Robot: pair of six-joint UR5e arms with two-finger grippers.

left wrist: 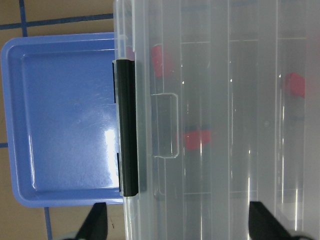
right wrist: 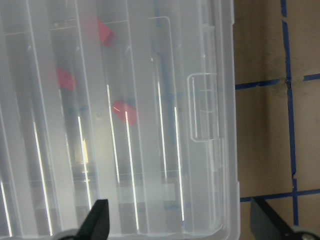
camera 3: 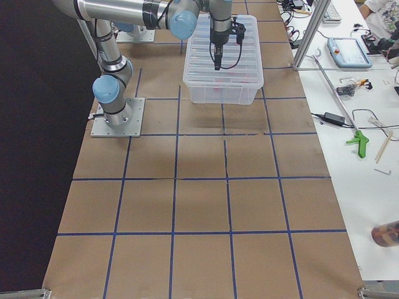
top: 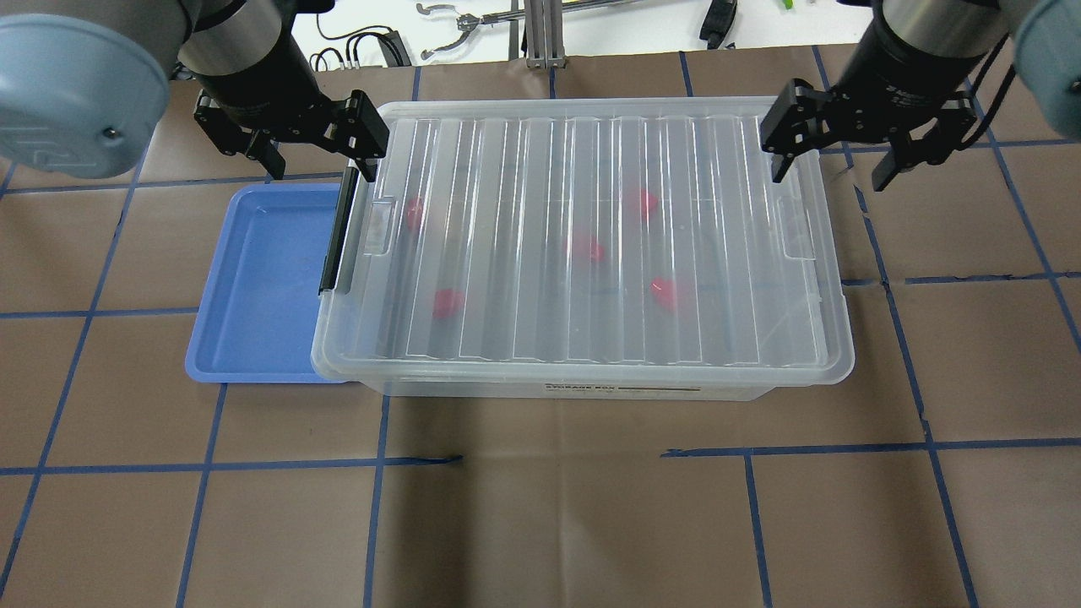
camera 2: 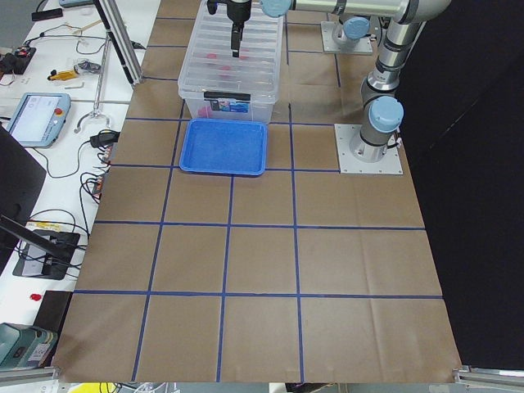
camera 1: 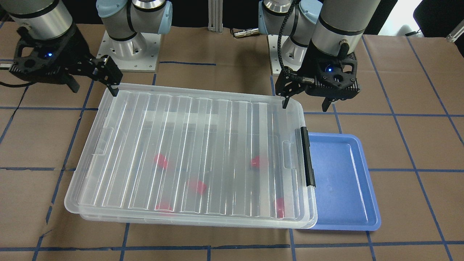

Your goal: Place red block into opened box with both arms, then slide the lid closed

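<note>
The ribbed clear lid (top: 540, 169) lies flat over the clear box (top: 591, 390) and covers nearly all of it. Several red blocks (top: 584, 247) show blurred through the lid on the box floor. My left gripper (top: 323, 165) is open over the lid's corner by the black clip bar (top: 338, 228), one finger above the lid, the other outside it. My right gripper (top: 829, 173) is open astride the opposite corner. Neither holds anything. In the front-facing view the left gripper (camera 1: 305, 105) and right gripper (camera 1: 95, 88) hang at the lid's (camera 1: 203, 123) robot-side edge.
An empty blue tray (top: 262, 279) lies against the box's clip end, partly under it. The arm bases (camera 1: 127, 54) stand just behind the box. Brown paper with blue tape lines covers the table. Cables and tools lie on the side benches (camera 3: 349, 93).
</note>
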